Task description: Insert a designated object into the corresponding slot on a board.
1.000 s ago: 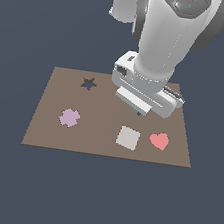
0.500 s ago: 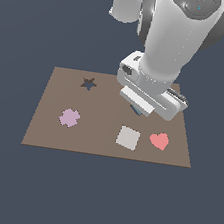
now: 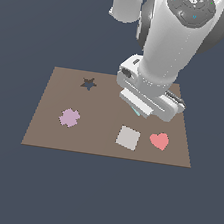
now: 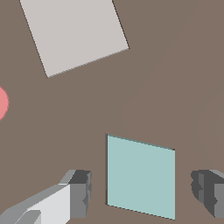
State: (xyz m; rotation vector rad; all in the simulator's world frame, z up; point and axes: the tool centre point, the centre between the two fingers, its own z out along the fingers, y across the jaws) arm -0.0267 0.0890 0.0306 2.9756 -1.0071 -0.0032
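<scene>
Pale teal square tile (image 4: 140,176) lying flush in flat brown board (image 4: 175,87), apparently seated in its slot. Fingers (image 4: 80,194) spread open either side, touching nothing, seemingly for clearance.

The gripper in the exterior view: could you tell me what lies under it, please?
Under the gripper, the wrist view shows the teal tile flat on the board. The exterior view shows only a teal sliver; any slot beneath is covered.

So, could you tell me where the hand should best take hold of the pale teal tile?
Probably across two opposite straight edges of the teal tile, coming straight down from above. It lies flat on the brown board, so only its thin sides offer purchase, and the open hand already has a finger at each side.
</scene>
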